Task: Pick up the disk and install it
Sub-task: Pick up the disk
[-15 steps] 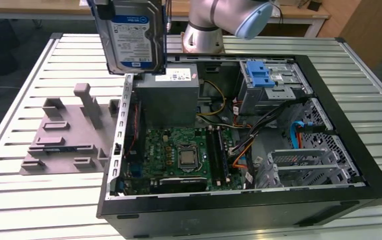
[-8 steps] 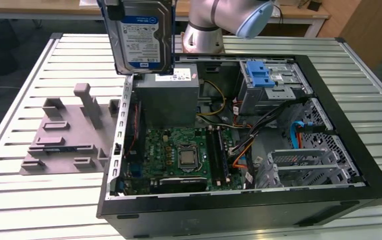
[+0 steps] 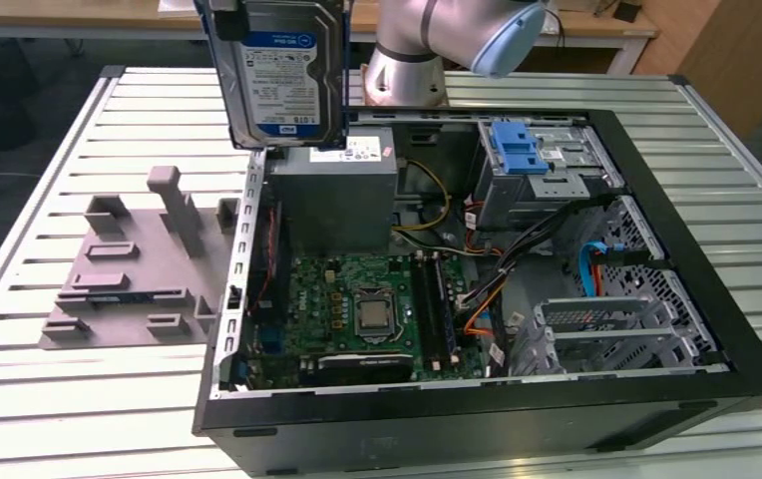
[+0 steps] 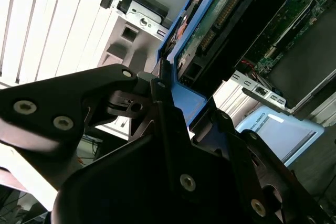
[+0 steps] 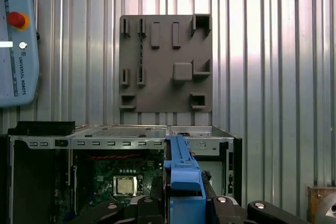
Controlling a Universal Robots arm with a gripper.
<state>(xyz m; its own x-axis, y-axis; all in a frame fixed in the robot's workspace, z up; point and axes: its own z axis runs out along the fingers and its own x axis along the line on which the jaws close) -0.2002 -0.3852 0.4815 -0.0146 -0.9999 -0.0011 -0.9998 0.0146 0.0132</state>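
Above the slatted table, the hand seemingly grips one disk.

The case is set on the bench, with the plate beside it at the exterior view's left. Inside, the motherboard is placed before the power supply; the disk is held above that.
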